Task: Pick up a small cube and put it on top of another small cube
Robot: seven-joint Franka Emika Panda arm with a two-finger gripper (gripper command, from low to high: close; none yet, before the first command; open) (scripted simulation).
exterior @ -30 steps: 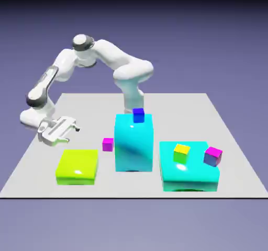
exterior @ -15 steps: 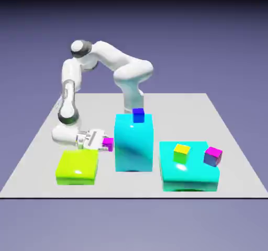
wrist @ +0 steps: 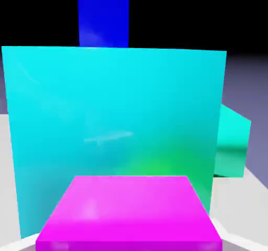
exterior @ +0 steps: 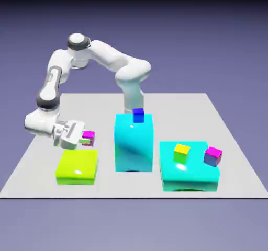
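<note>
One magenta cube had been drawn away from the tall cyan block, gripped between the closed fingers of the hand; the yellow cube was still to be reached.

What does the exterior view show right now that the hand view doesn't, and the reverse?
Only the exterior view: the yellow small cube on the flat turquoise block, the magenta cube with a bluish side, the yellow-green block and the arm.

Only the hand view: a green tint low on the tall cyan block's facing side.

Both: that tall block, the blue cube on top, part of the turquoise block, and the plain magenta cube held in the claw.
</note>
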